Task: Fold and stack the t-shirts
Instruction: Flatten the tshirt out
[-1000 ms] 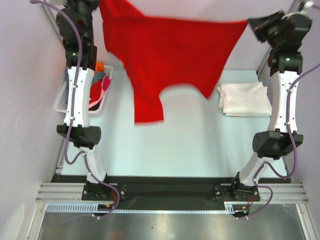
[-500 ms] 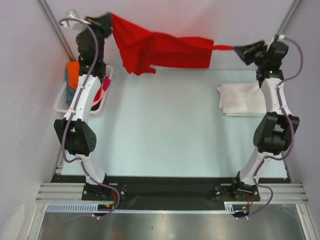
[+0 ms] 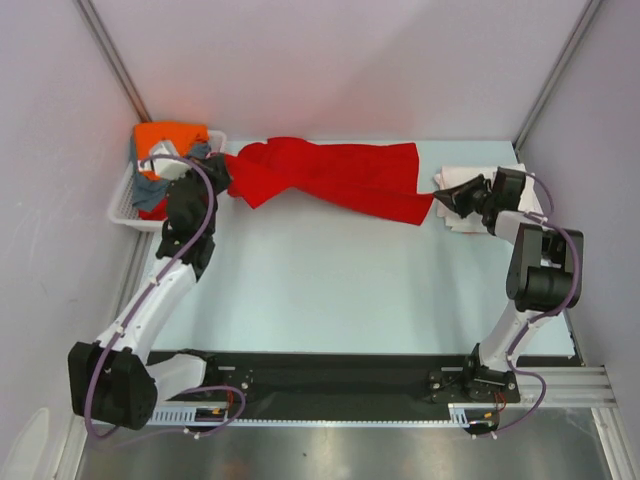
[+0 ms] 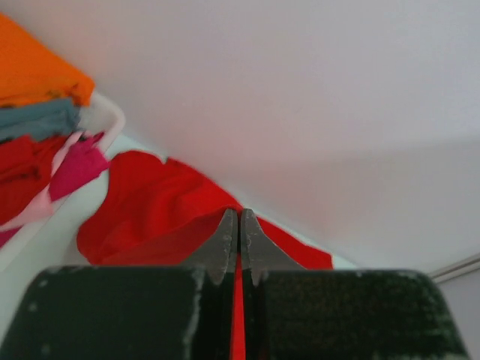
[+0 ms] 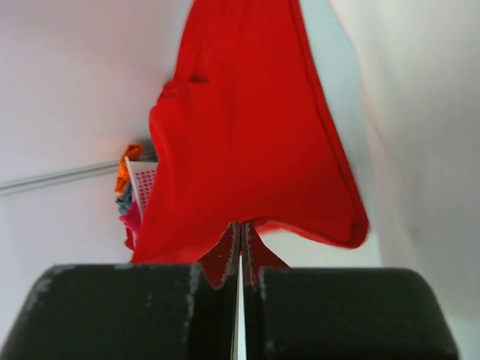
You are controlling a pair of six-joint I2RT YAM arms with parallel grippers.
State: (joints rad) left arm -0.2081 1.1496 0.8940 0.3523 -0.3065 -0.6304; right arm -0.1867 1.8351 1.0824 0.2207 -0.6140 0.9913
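Observation:
The plain bright red t-shirt (image 3: 330, 178) lies stretched and bunched across the back of the table, between the two grippers. My left gripper (image 3: 216, 172) is shut on its left end, next to the basket; red cloth shows between the closed fingers in the left wrist view (image 4: 239, 216). My right gripper (image 3: 443, 197) is shut on the shirt's right end, its tips pinching the hem (image 5: 241, 225). The red shirt fills the middle of the right wrist view (image 5: 240, 127). A folded cream-white t-shirt (image 3: 528, 180) lies at the back right, partly under my right arm.
A white mesh basket (image 3: 122, 205) stands at the back left. It holds an orange shirt (image 3: 170, 134), a grey-teal one and a red one with pink trim (image 4: 71, 169). Walls close in on the back and both sides.
Both arms have come down from high in the air to the table's back. The red shirt, first spread hanging, now lies bunched on the table between them.

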